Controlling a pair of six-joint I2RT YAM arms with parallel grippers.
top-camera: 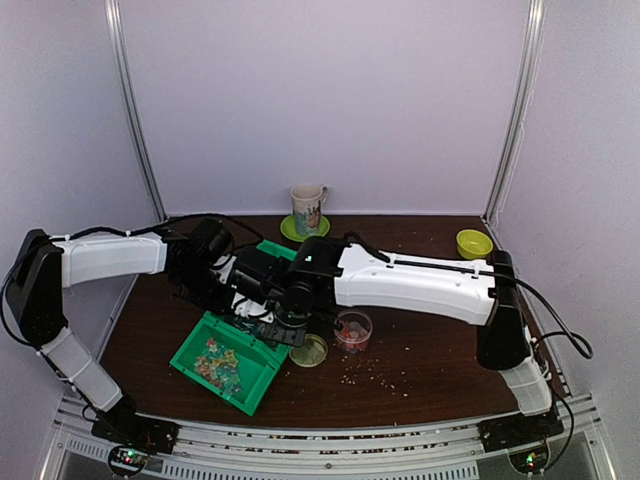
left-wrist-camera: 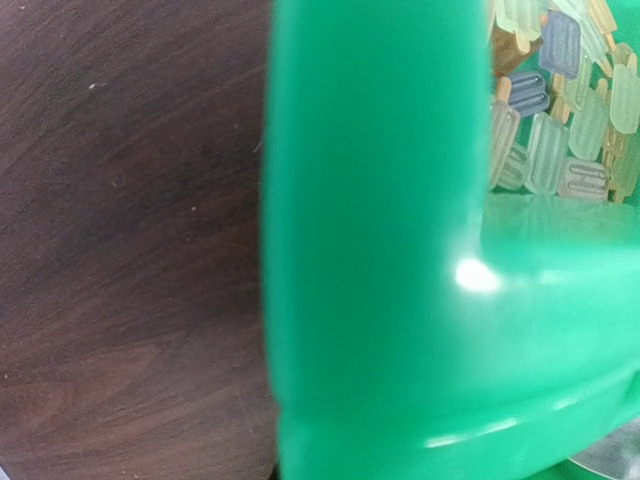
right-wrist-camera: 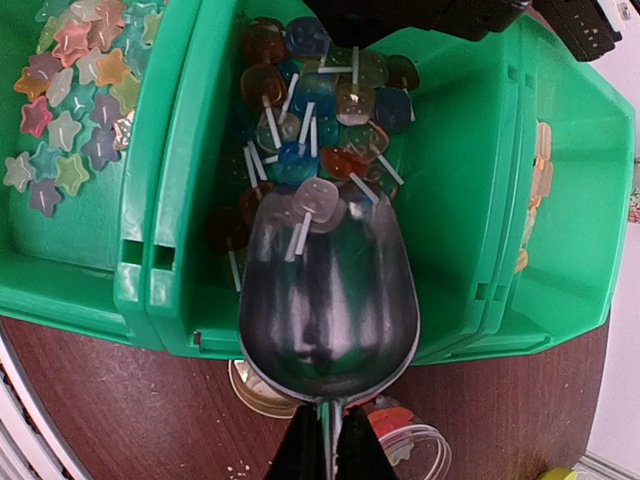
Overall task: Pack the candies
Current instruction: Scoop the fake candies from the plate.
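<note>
**While the scoop lies among the candies, the jar waits behind the right fingers**

Top view: both arms meet over the green bins, left of the middle of the counter. The right arm reaches across from the right. The open jar, with some candies in it, and its tan lid stand just beside the bins on their right. Here the left fingers are lost among dark hardware.

Left wrist view: a green bin wall fills the frame at close quarters, with pale candies behind it. The left fingers do not show. They are closed almost fully; whether they pinch that wall cannot be told.

Right wrist view: the right fingers are clamped on the scoop's thin handle. Its long axis runs straight away from them into the middle compartment, where stick candies are heaped at and beyond its tip. One or two lie on its front lip; the bowl is otherwise bare. Star candies fill the neighbouring near compartment.

Judgement: the candies lie dead ahead along the scoop's axis, and the jar sits back beneath the wrist. The right arm is the nearer and should push forward before lifting.
</note>
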